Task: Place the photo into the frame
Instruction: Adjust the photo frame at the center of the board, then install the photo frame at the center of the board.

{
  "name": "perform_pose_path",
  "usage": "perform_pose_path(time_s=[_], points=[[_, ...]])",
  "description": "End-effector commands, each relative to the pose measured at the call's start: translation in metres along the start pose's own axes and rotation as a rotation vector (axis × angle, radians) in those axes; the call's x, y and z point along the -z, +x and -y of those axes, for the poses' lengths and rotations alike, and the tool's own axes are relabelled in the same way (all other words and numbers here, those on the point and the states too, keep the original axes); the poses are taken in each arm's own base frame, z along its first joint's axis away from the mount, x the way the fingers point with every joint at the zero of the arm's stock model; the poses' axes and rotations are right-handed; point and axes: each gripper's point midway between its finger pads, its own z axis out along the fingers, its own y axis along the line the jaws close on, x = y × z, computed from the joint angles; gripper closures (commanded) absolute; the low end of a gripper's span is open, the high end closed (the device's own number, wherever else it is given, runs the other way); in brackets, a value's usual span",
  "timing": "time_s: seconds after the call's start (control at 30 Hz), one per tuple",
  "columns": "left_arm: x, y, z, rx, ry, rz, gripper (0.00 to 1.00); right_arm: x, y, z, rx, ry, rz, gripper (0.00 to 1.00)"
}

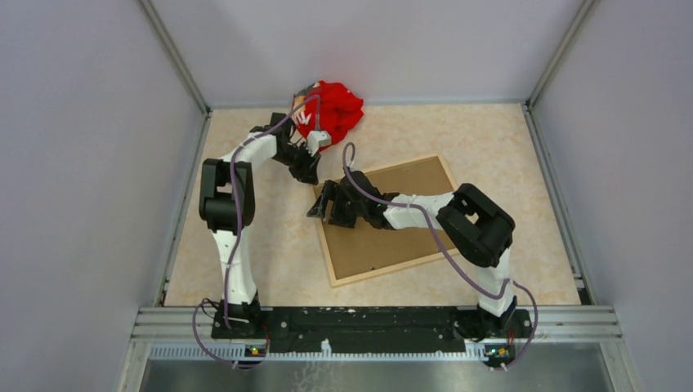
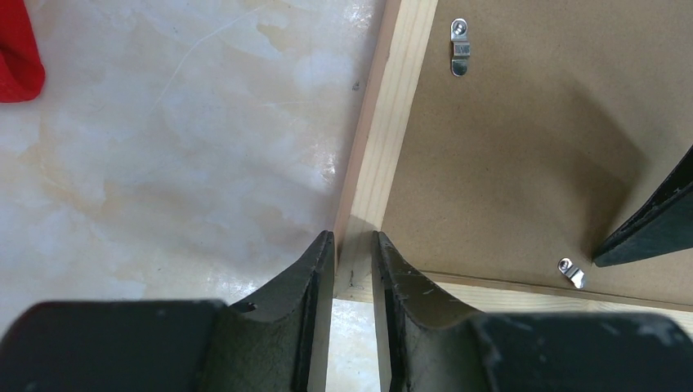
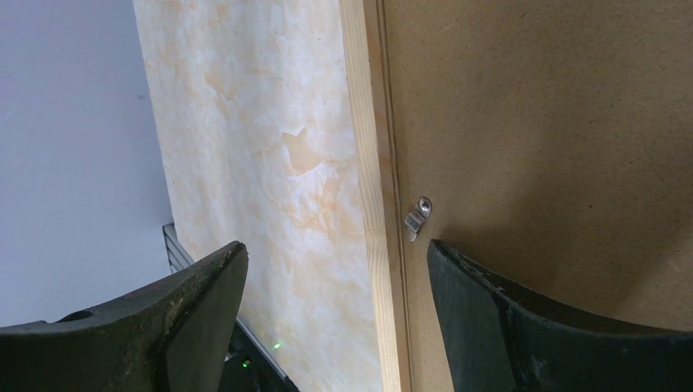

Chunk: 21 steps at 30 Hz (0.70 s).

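Note:
The frame [image 1: 384, 273] lies back-up on the table, its brown backing board [image 1: 400, 237] filling it. The photo is out of view. My left gripper [image 1: 311, 169] is at the frame's far left corner. In the left wrist view its jaws [image 2: 352, 238] stand narrow with the pale wood moulding [image 2: 392, 106] between the tips. My right gripper [image 1: 320, 206] is open over the frame's left edge. In the right wrist view [image 3: 335, 253] one finger is over the table and the other over the backing board [image 3: 531, 122], with the moulding [image 3: 368, 147] between them.
A red cloth [image 1: 335, 110] lies at the back of the table, behind the left arm. Small metal clips [image 2: 460, 57] [image 3: 418, 217] hold the backing board in the frame. Grey walls close in the table on three sides.

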Motion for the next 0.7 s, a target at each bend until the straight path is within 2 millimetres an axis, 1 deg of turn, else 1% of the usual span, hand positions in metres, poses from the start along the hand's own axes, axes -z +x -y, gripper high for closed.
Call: perform_pose_path(time_s=[0.0, 0.3, 0.47, 0.67], points=[[0.0025, 0.0048, -0.0007, -0.018, -0.025, -0.019, 0.71, -0.0037, 0.0043, -0.0149, -0.005, -0.044, -0.013, 0.2], [0.0022, 0.0046, -0.0002, -0.017, -0.027, -0.014, 0.71, -0.0044, 0.0052, -0.0148, -0.01, -0.042, -0.018, 0.2], [0.0013, 0.0042, 0.0013, -0.014, -0.021, -0.01, 0.71, -0.0063, 0.0045, -0.0179, -0.018, -0.052, -0.02, 0.2], [0.0025, 0.0057, 0.0022, -0.02, -0.024, -0.015, 0.71, -0.01, 0.009, -0.0181, -0.023, -0.046, -0.034, 0.2]])
